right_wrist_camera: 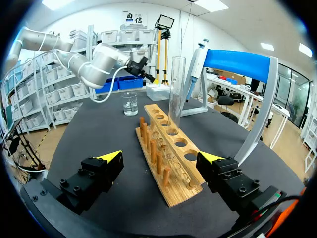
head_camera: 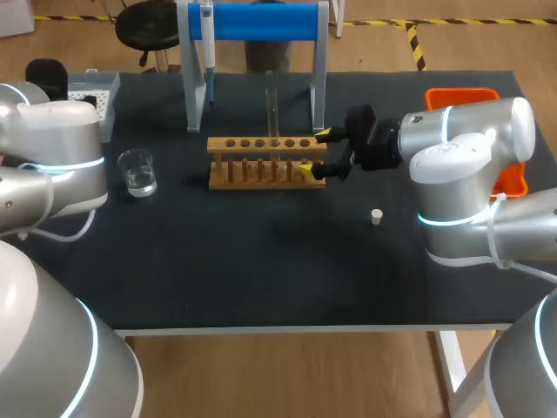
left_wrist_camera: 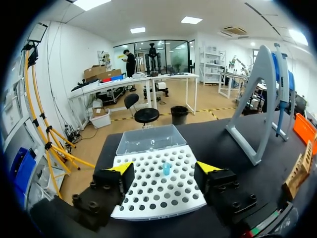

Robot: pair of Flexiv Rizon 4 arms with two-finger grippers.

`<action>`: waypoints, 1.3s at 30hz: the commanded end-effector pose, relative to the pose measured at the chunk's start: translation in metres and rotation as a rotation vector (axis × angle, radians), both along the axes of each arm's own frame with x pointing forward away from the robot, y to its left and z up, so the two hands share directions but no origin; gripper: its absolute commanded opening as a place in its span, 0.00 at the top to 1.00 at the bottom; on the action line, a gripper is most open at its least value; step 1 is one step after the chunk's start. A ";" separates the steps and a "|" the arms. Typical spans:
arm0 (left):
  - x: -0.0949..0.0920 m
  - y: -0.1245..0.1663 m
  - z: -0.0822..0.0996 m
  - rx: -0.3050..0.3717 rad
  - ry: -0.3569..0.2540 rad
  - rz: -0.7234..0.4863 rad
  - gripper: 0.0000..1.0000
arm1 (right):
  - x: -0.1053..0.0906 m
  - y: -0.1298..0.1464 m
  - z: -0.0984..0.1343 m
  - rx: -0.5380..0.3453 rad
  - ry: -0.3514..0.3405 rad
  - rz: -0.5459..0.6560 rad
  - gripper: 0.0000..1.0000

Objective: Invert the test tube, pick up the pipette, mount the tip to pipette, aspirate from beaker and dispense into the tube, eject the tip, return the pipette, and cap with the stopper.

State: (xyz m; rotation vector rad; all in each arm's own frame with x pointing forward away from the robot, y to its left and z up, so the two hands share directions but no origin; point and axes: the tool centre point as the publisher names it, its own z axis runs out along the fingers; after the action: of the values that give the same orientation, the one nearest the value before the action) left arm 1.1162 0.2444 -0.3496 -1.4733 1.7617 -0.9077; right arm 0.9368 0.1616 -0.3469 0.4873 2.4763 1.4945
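A clear test tube (head_camera: pixel 271 109) stands upright in the wooden rack (head_camera: pixel 265 163); the right wrist view shows the tube (right_wrist_camera: pixel 176 89) ahead of my right gripper (right_wrist_camera: pixel 161 161). That gripper (head_camera: pixel 315 152) is open, its fingers on either side of the rack's (right_wrist_camera: pixel 166 158) right end without touching it. The pipette (head_camera: pixel 207 43) hangs on the blue stand (head_camera: pixel 252 22). My left gripper (left_wrist_camera: pixel 164 168) is open above the white tip box (left_wrist_camera: pixel 158 196), where a single blue tip (left_wrist_camera: pixel 166 169) stands. The beaker (head_camera: pixel 137 171) sits left of the rack. A small white stopper (head_camera: pixel 377 217) lies on the mat.
An orange tray (head_camera: pixel 474 94) sits at the back right, partly behind my right arm. The tip box (head_camera: pixel 96 91) is at the far left corner. The stand's grey legs (head_camera: pixel 193 96) rise just behind the rack.
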 end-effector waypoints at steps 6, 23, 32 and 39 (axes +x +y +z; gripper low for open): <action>0.008 -0.002 -0.004 -0.001 0.012 0.001 0.55 | -0.001 0.000 -0.001 0.001 -0.002 -0.002 0.00; 0.017 -0.004 -0.009 -0.008 0.023 0.000 0.58 | -0.001 0.000 -0.001 0.001 -0.002 -0.002 0.00; 0.021 -0.003 -0.011 -0.012 0.026 0.001 0.58 | -0.001 0.000 -0.001 0.001 -0.002 -0.002 0.00; 0.024 -0.003 -0.013 -0.012 0.028 -0.003 0.60 | -0.001 0.000 -0.001 0.001 -0.002 -0.002 0.00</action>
State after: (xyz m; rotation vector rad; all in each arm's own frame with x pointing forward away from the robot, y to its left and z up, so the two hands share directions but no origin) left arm 1.1354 0.2407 -0.3603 -1.4986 1.7777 -0.9046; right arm 0.9368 0.1616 -0.3469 0.4873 2.4763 1.4945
